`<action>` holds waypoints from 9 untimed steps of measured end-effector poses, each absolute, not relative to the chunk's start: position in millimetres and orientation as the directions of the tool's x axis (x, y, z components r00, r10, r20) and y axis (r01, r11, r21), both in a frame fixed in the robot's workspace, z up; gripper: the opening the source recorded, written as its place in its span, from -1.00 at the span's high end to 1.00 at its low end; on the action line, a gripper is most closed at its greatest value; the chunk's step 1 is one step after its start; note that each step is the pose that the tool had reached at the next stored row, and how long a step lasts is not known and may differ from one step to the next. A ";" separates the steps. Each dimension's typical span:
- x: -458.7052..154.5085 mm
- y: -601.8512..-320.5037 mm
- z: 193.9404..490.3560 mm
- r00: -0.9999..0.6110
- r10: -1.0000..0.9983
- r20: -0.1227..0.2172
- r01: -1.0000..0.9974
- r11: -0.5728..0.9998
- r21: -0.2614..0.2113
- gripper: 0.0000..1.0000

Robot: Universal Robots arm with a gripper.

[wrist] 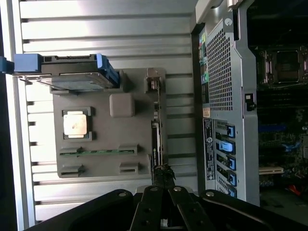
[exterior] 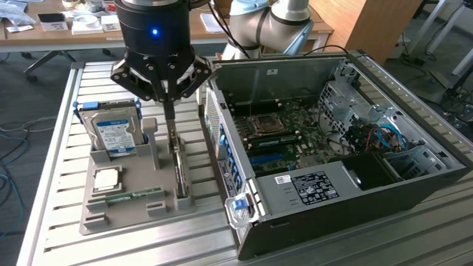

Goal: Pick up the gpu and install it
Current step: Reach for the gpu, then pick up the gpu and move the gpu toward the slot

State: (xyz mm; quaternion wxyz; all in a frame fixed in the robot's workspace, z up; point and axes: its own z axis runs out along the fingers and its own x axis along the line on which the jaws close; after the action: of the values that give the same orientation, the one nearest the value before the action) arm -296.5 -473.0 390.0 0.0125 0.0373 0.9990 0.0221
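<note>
The table point(exterior: 52, 221) is showing ribbed bare metal with a dull silver sheen. The tray point(exterior: 122, 213) is looking like matt grey plastic. The hard drive point(exterior: 114, 133) is wearing a glossy blue-white paper label and blue plastic rails. The gpu point(exterior: 179, 172) is presenting a dark, matt edge. The computer case point(exterior: 281, 77) is gleaming as grey sheet metal, perforated on one wall. The pincer point(exterior: 169, 115) is shining smooth black. The panel point(exterior: 362, 22) behind is showing smooth pale wood.
</note>
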 end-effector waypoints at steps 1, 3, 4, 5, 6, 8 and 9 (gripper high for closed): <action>-296.9 -473.0 389.7 -0.997 0.075 -0.023 0.074 0.996 0.045 0.79; -297.0 -473.0 389.6 -0.997 0.075 -0.023 0.074 0.996 0.045 0.79; -297.1 -473.0 389.5 -0.997 0.075 -0.023 0.074 0.996 0.045 0.79; -297.1 -473.0 389.5 -0.997 0.075 -0.023 0.074 0.996 0.045 0.79; -297.1 -473.0 389.5 -0.997 0.075 -0.023 0.074 0.996 0.045 0.79; -297.1 -473.0 389.4 -0.997 0.075 -0.023 0.074 0.996 0.045 0.79; -297.1 -473.0 389.5 -0.997 0.075 -0.023 0.074 0.996 0.045 0.79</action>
State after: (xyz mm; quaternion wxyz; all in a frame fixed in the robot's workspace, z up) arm -297.1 -473.0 389.5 0.0125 0.0374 0.9990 0.0221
